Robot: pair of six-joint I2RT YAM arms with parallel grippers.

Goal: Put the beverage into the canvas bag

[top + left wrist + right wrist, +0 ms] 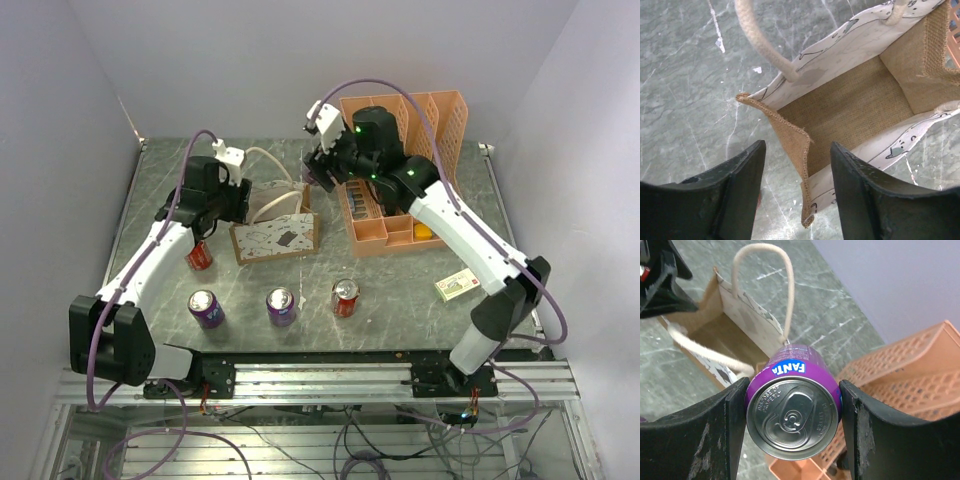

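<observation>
Clamping the purple Fanta can (790, 415) between the fingers of the right gripper (792, 390), lid turned back toward the wrist camera, long axis running roughly along the fingers rather than across them. Hanging it clear of the table (400, 320), just off the one o'clock corner of the canvas bag (275, 240), beside the orange file organizer (400, 180).

Seeing the bag's open mouth at about seven o'clock from the right gripper in the top view, near but not underneath. In the right wrist view, seeing it at about ten o'clock from the can.

Holding the left gripper (797, 147) spread apart at the bag's nine o'clock end, straddling the rim of the brown end wall, apparently without pinching it. Looking down from there onto a bare burlap floor.

Judging the next move to be a short carry toward seven o'clock, then a lowering between the cream handles (760, 45). Judging it work for the right arm, already loaded and near, with the left better placed for steadying the rim. Watching for the can's base catching the three o'clock wall or a handle loop.

Leaving the other cans (281, 306) standing toward six o'clock.
</observation>
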